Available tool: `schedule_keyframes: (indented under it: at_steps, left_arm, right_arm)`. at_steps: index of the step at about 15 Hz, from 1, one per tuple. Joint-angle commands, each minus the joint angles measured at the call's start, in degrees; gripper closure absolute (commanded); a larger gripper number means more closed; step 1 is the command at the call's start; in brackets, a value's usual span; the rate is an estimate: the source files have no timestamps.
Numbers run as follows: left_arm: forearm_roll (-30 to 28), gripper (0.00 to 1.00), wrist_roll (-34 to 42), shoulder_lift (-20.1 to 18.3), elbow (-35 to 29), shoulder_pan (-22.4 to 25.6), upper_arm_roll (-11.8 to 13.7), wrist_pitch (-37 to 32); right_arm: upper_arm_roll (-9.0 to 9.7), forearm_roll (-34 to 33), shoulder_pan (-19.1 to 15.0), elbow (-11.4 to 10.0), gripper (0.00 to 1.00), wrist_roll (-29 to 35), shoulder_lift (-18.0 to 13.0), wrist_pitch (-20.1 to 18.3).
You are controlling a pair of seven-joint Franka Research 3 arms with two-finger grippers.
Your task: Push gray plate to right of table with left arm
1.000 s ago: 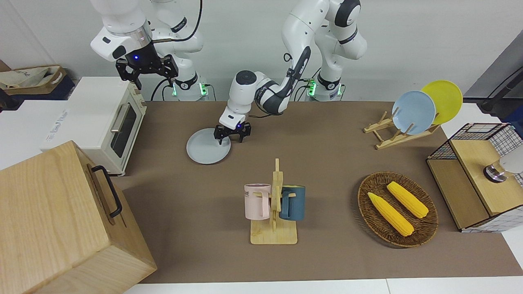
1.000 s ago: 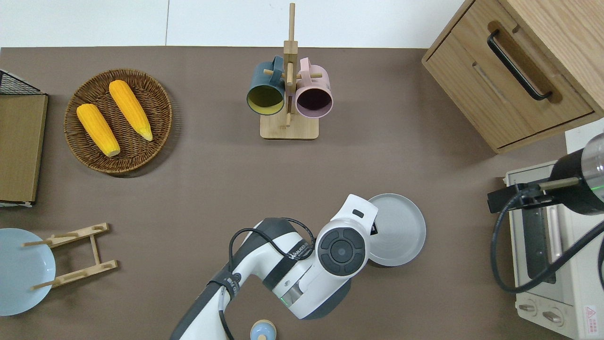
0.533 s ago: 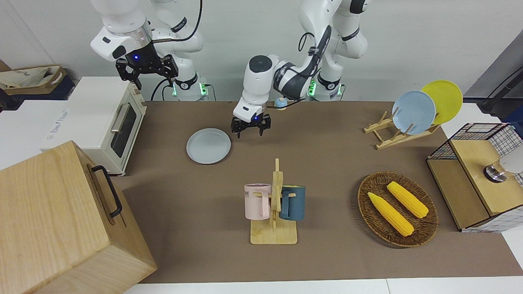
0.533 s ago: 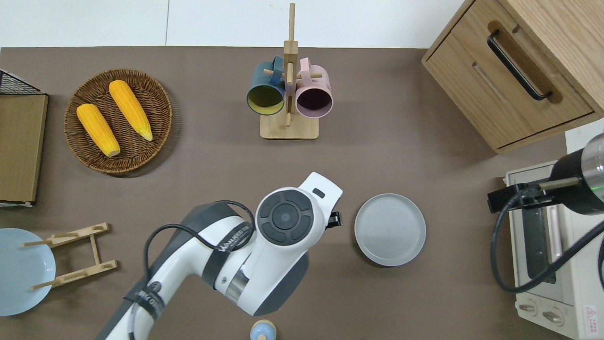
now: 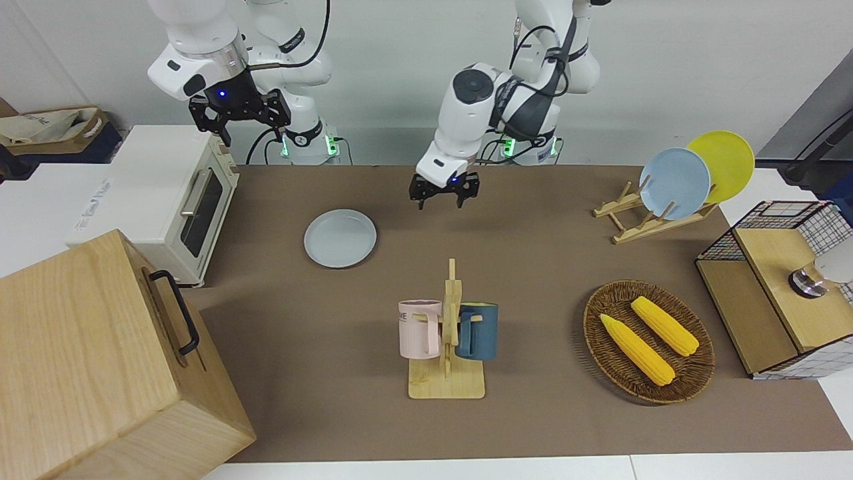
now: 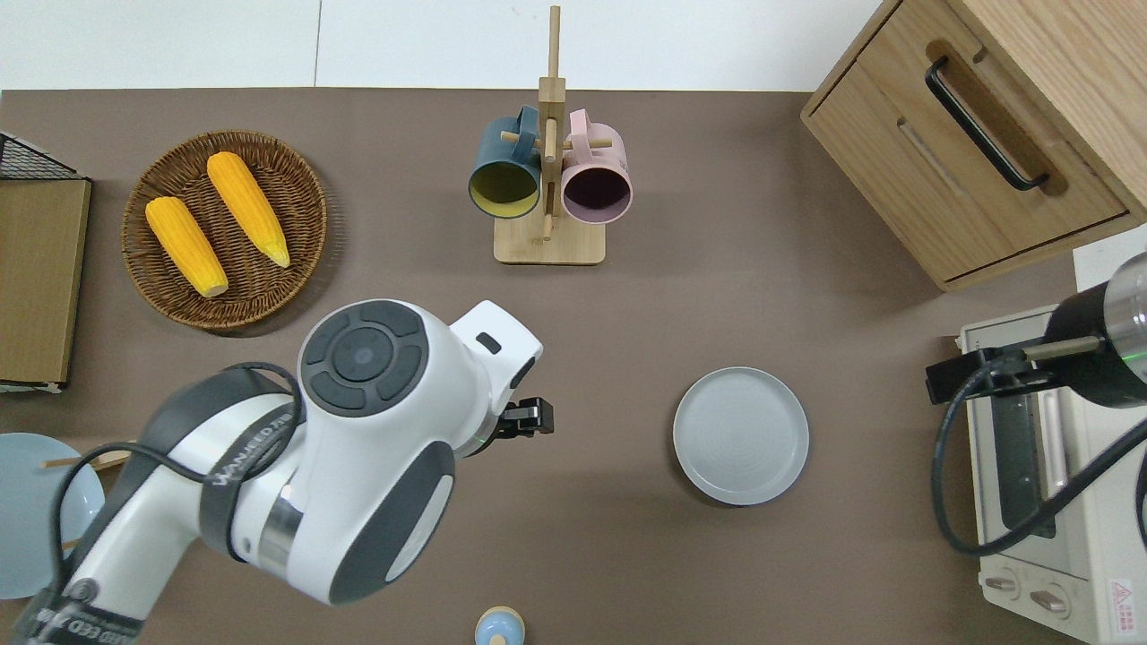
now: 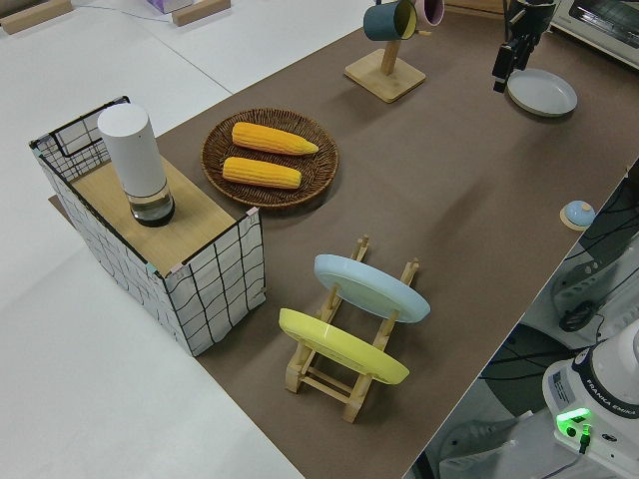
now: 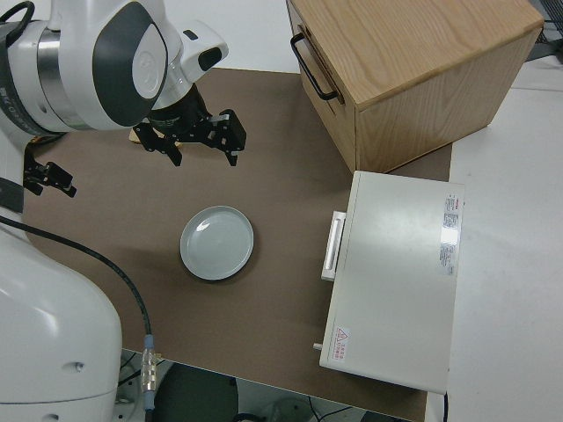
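The gray plate [image 5: 340, 238] lies flat on the brown table [image 5: 533, 267], beside the toaster oven and toward the right arm's end; it also shows in the overhead view [image 6: 741, 435] and the right side view [image 8: 216, 242]. My left gripper [image 5: 440, 200] is open and empty, up in the air. In the overhead view it [image 6: 529, 418] is over bare table, well clear of the plate toward the left arm's end. It does not touch the plate. My right gripper [image 5: 254, 133] is open and parked.
A white toaster oven [image 5: 166, 200] and a wooden drawer box [image 5: 100, 360] stand at the right arm's end. A mug rack [image 5: 448, 333] with two mugs stands farther from the robots. A corn basket [image 5: 648, 341], a plate rack [image 5: 656, 213] and a wire shelf [image 5: 773, 293] are at the left arm's end.
My left gripper left the plate's rim, rose and moved toward the left arm's end. The gray plate stayed where it lay. The right arm has not moved.
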Motion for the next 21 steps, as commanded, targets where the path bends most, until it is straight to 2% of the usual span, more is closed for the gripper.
schedule_keyframes:
  at_steps: [1, 7, 13, 21]
  left_arm:
    - [-0.86, 0.01, 7.95, -3.66, 0.31, 5.35, -0.14, -6.51]
    - [0.19, 0.01, 20.34, -7.62, 1.27, 14.41, 0.21, -13.64]
    - [4.58, 0.01, 30.54, -7.63, 5.14, 21.09, 0.21, -18.92]
    - [9.15, 0.01, 39.68, -7.36, 11.47, 26.72, -0.05, -23.05]
  right_arm:
    - [0.92, 0.25, -1.07, 0.53, 0.017, 0.66, -0.14, -0.89]
    - [0.92, 0.25, -1.15, 0.53, 0.017, 0.66, -0.14, -0.89]
    - [0.92, 0.25, -1.07, 0.53, 0.017, 0.75, -0.14, -0.89]
    - [0.92, 0.25, -1.07, 0.53, 0.017, 0.75, -0.14, -0.89]
